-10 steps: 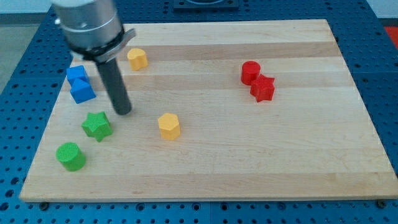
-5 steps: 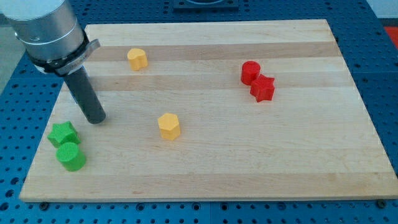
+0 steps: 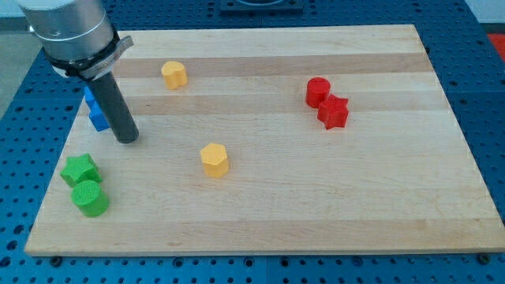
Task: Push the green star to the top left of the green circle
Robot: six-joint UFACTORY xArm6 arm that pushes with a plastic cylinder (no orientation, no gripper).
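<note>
The green star (image 3: 80, 170) lies near the board's left edge, touching the green circle (image 3: 90, 198) just above and slightly left of it. My tip (image 3: 127, 140) rests on the board above and to the right of the green star, apart from it. The rod partly hides the blue blocks (image 3: 96, 113) behind it.
A yellow block (image 3: 174, 74) sits near the view's top left, another yellow block (image 3: 214, 159) near the middle. A red circle (image 3: 317, 91) and a red star (image 3: 334, 112) touch at the right. The wooden board (image 3: 316, 205) rests on a blue pegboard table.
The green star was pushed left and down, from right of the green circle to its top left. My tip then drew back slightly up and right.
</note>
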